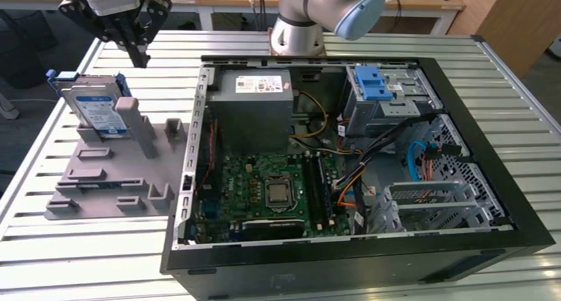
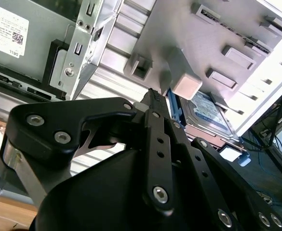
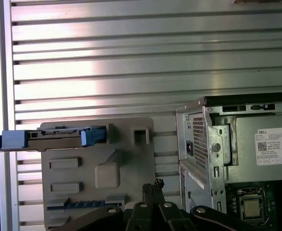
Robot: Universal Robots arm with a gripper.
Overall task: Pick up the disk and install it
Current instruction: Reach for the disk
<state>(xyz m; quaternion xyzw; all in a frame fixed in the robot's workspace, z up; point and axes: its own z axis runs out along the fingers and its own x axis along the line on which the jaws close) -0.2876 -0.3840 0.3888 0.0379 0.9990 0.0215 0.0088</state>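
Okay, the gripper (image 1: 138,59) hangs in the air above the disk (image 1: 94,107) and slightly toward the exterior view's right of it, clearly apart and not touching. Its fingers are pinched together at the tips with nothing between them, and in both wrist views the black tips meet the same way. The disk stands on edge in the grey fixture plate (image 1: 105,176), tucked behind an upright grey post (image 1: 129,117), with its white-and-blue label facing the exterior camera and its blue rail frame round the edges. In the first wrist view the disk (image 3: 59,137) shows edge-on across the plate's far side, and in the second wrist view its label (image 2: 208,113) peeks out past the finger links. The plate lies flat on the slatted metal table (image 1: 79,255), just beside the open computer case (image 1: 491,248), which sits on the exterior view's right. Inside the case are a grey power supply box (image 1: 254,110) with a white sticker, the green motherboard (image 1: 263,183), a bright blue latch piece (image 1: 372,84) on the drive cage, and loose cables. The arm's base (image 1: 298,35) stands behind the case.
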